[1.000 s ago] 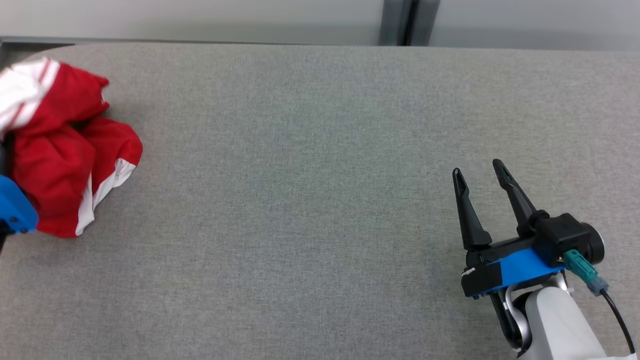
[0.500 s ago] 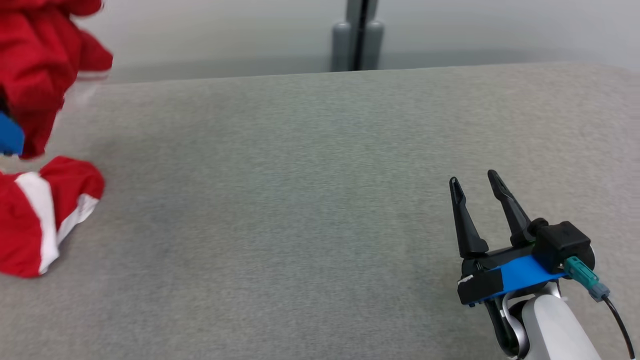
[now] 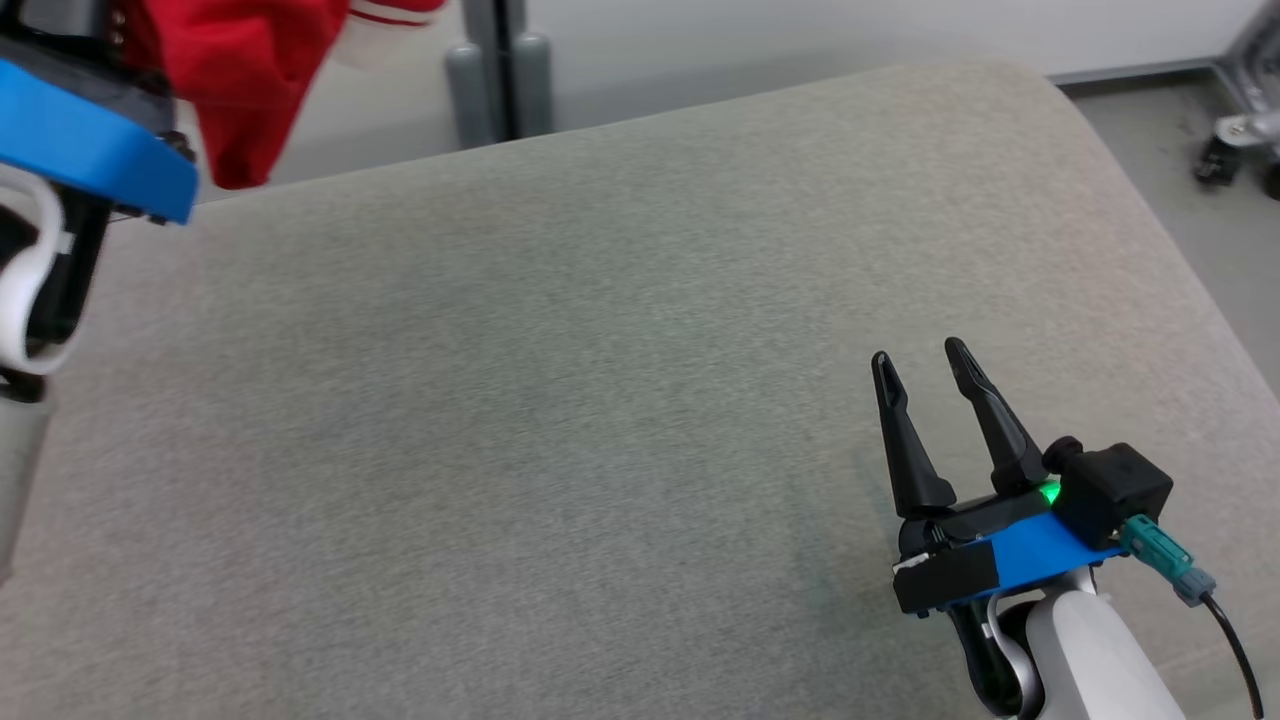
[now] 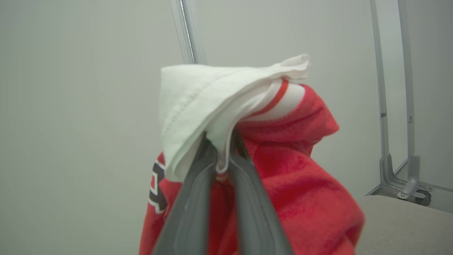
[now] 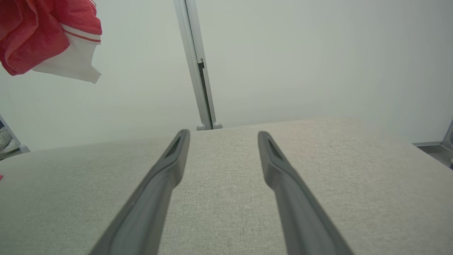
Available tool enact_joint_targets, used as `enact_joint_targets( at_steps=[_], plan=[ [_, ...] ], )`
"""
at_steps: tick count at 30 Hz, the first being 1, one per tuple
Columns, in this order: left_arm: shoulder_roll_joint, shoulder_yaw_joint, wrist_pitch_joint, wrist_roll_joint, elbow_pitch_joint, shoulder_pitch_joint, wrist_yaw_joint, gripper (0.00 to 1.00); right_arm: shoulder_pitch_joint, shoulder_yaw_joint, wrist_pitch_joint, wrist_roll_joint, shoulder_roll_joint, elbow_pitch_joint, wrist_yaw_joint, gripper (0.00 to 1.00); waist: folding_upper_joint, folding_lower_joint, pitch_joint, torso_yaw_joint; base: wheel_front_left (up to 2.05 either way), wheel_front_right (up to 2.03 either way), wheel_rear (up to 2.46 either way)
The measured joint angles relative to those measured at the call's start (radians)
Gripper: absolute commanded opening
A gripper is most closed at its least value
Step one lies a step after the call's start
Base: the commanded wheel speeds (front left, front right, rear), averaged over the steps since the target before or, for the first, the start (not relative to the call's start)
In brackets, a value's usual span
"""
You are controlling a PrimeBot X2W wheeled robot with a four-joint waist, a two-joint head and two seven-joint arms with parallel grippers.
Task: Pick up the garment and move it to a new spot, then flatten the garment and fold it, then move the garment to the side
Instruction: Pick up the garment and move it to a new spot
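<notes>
On my feed the right gripper [image 3: 918, 352] has two long, black, tapering fingers [image 3: 905, 450], each slotted near the tip. At their base sits a blue plate [image 3: 1040, 550], which I use as my reference. A black block [image 3: 945, 580] with a small white mark sits at the plate's left end. Above its right end is a black box [image 3: 1115, 485], with a green light [image 3: 1050, 492] beside it. A teal connector [image 3: 1160, 550] juts from the plate's right end, trailing a black cable [image 3: 1235, 640]. Below the plate I see a pale forearm [image 3: 1090, 650]. Far to its left are a second blue plate [image 3: 90, 150] and a white ring [image 3: 38, 262].
</notes>
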Motion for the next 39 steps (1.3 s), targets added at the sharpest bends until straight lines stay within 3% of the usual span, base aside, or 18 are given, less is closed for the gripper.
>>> enact_joint_targets(
  at_steps=[9, 24, 25, 26, 33, 39],
  plan=[
    [-0.078, -0.088, -0.035, 0.011, 0.059, 0.051, -0.011, 0.00, 0.002, 0.005, 0.000, 0.029, 0.000, -0.016, 0.000, 1.00, 0.0000, 0.0000, 0.023, -0.068, 0.00, 0.00, 0.00],
    [-0.251, -0.275, -0.166, 0.018, 0.323, 0.298, -0.039, 0.00, -0.002, -0.008, 0.000, -0.001, 0.000, -0.018, 0.000, 1.00, 0.0000, 0.0000, 0.033, -0.007, 0.00, 0.00, 0.00],
    [-0.265, -0.284, -0.176, 0.012, 0.343, 0.308, -0.040, 0.22, -0.002, -0.008, 0.000, -0.003, 0.000, -0.017, 0.000, 1.00, 0.0000, 0.0000, 0.032, -0.001, 0.00, 0.00, 0.00],
    [-0.277, -0.290, -0.187, 0.013, 0.361, 0.316, -0.041, 1.00, -0.002, -0.009, 0.000, -0.004, 0.000, -0.015, 0.000, 1.00, 0.0000, 0.0001, 0.029, 0.004, 0.00, 0.00, 0.00],
    [-0.352, -0.320, -0.266, 0.020, 0.376, 0.322, -0.057, 1.00, 0.002, -0.008, 0.000, -0.014, 0.000, 0.003, 0.000, 1.00, 0.0000, 0.0000, -0.010, 0.046, 0.00, 0.00, 0.00],
    [-0.357, -0.278, -0.290, 0.046, 0.267, 0.319, -0.026, 1.00, 0.019, -0.017, 0.000, -0.023, 0.000, 0.013, 0.000, 1.00, 0.0000, 0.0000, -0.047, 0.085, 0.00, 0.00, 0.00]
  ],
)
